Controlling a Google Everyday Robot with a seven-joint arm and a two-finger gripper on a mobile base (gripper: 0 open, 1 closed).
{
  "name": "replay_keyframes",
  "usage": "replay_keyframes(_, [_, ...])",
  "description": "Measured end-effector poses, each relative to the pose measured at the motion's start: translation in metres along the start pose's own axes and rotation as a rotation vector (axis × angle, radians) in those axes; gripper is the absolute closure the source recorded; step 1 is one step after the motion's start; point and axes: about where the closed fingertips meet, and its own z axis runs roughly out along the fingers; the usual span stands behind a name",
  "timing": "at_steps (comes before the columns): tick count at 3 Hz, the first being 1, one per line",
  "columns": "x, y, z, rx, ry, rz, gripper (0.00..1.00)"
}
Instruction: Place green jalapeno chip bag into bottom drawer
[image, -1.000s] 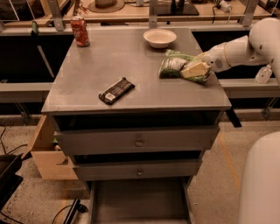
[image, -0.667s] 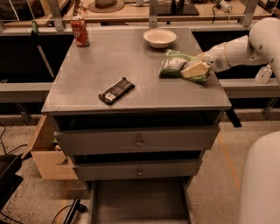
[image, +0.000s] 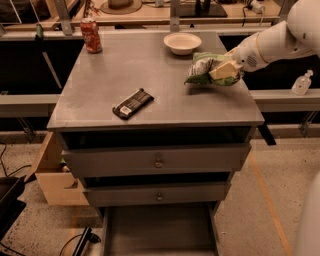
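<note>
The green jalapeno chip bag (image: 202, 67) is at the right side of the grey cabinet top (image: 150, 75), lifted slightly off the surface. My gripper (image: 224, 70) reaches in from the right on a white arm and is shut on the bag's right end. The bottom drawer (image: 160, 230) is pulled open at the foot of the cabinet and shows a flat grey floor with nothing in it. The two upper knobbed drawers (image: 158, 161) stick out a little.
A flat black wrapped bar (image: 133, 103) lies near the top's front. A white bowl (image: 182, 43) and a red can (image: 91, 35) stand at the back. A cardboard box (image: 52, 175) sits left of the cabinet. A clear bottle (image: 301, 84) stands on the right ledge.
The gripper has raised the chip bag a little off the cabinet top and drawn it slightly right. Everything else is unmoved.
</note>
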Motion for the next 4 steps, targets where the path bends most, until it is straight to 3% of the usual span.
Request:
replay_keyframes(1, [-0.029,0.029,-0.047,0.093,0.044,-0.094,1.0])
replay_keyframes(2, [-0.036,0.086,-0.103,0.135,0.075,-0.118,1.0])
replay_keyframes(3, [0.009,0.142,-0.148,0.127,0.128,-0.063,1.0])
replay_keyframes(4, [0.098,0.186,-0.195,0.089,0.196,0.075,1.0])
